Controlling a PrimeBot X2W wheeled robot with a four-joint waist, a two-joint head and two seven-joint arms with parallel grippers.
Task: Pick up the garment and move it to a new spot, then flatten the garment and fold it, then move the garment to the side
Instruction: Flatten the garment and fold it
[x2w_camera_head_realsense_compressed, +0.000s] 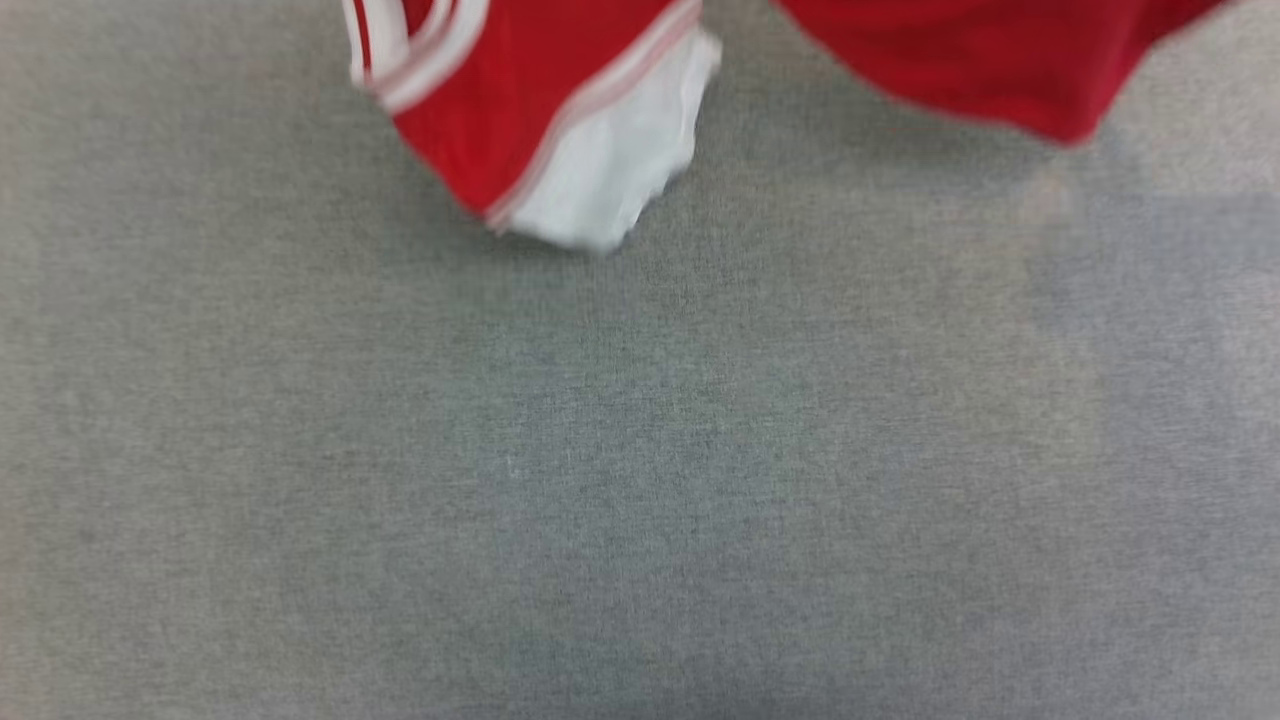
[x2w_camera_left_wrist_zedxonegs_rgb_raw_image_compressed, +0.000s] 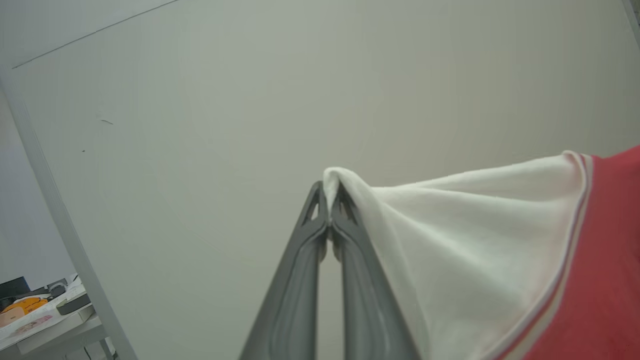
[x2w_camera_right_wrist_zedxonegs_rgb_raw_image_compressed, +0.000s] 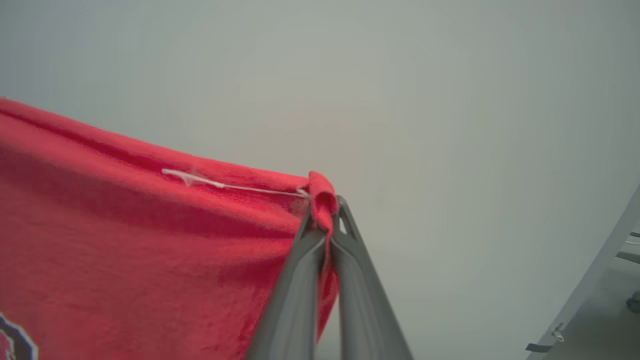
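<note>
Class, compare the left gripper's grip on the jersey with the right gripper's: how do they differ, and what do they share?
The left gripper pinches the white sleeve; the right gripper pinches a red edge. In each wrist view, cloth spreads right of the left fingers but left of the right fingers. Both are shut on the garment at their tips.

Grey woven surface (x2w_camera_head_realsense_compressed: 640, 500), blurred, in head view. Plain pale wall (x2w_camera_left_wrist_zedxonegs_rgb_raw_image_compressed: 250, 100) in left wrist view. Slanted grey post (x2w_camera_left_wrist_zedxonegs_rgb_raw_image_compressed: 65, 240) at left, with a white table (x2w_camera_left_wrist_zedxonegs_rgb_raw_image_compressed: 55, 327) beyond it holding an orange item (x2w_camera_left_wrist_zedxonegs_rgb_raw_image_compressed: 25, 304), a dark flat item (x2w_camera_left_wrist_zedxonegs_rgb_raw_image_compressed: 72, 303) and papers. Right wrist view: another grey post (x2w_camera_right_wrist_zedxonegs_rgb_raw_image_compressed: 600, 270) at lower right, small metal bracket (x2w_camera_right_wrist_zedxonegs_rgb_raw_image_compressed: 544, 344) near its foot.
</note>
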